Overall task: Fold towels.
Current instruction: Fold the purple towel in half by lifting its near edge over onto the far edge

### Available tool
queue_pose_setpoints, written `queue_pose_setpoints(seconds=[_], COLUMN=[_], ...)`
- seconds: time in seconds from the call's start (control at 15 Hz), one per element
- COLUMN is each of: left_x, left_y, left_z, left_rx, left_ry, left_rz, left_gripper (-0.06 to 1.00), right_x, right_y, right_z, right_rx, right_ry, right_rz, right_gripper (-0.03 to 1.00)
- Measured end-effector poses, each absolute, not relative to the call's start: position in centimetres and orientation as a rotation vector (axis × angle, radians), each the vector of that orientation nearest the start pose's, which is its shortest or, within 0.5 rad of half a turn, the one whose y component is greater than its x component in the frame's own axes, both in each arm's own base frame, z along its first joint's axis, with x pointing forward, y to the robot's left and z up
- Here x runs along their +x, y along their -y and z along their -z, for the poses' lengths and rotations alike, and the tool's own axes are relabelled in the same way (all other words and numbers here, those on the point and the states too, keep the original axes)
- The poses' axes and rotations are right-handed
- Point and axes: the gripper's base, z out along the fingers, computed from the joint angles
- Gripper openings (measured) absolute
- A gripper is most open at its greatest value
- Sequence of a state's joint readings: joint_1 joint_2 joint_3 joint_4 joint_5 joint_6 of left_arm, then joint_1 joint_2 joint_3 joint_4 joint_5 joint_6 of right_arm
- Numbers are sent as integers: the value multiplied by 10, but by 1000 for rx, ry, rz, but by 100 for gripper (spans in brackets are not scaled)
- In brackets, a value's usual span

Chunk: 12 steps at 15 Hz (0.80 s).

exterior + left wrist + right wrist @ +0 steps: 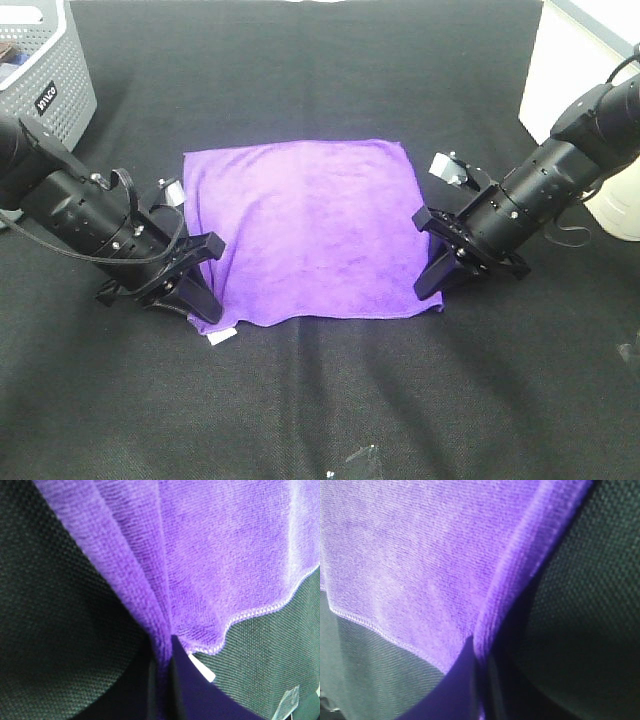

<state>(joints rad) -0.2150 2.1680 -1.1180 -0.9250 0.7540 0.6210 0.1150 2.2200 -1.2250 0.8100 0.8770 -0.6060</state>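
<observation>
Fingers, two sets: left fingers [196, 298] clenched on the near corner of the towel [310, 235] on the left arm's side; right fingers [433, 276] clenched on the opposite near corner. Both wrist views show the cloth drawn into a pleat that runs down between the fingers.

Towel: one, purple, stitched hem, spread flat and unfolded on the black worktop [320, 410].

Tag [220, 337]: small, white, at the towel's near hem, just beside the left fingers.

Basket [50, 75]: grey, perforated, well beyond the towel's far corner on the left side.

Step in hand, as judged: first fold, near hem to far hem.

Handling note: raise both corners together and level, with the hem taut between them. Lift high enough that the cloth does not drag the far half along. Lay hem on hem and square the corners before letting go.
</observation>
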Motion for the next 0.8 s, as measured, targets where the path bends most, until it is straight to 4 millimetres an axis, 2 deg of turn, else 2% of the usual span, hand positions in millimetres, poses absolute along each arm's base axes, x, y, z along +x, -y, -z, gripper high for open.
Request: queue_pose_setpoints(seconds=[0.2,0.4,0.53,0.8], left_x=[333,328,326,326], left_y=[124,116,113,112], left_z=[-75,-88,-97,-133], left_rx=[236,321,350,370], left_ry=[-3072,-3106,-3094,-3018], left_rz=[828,693,653,648], left_gripper=[0,0,0,0], right_x=[361,350,347,343], right_y=[-95,-95,-98,-99], right_z=[-71,-80,-97,-130], right_rx=[-168,-208,-201,-180], right_ry=[-3074,-3152,-3156,-3140], right_rz=[-923,-901,-933,-947], right_gripper=[1,1,1,1])
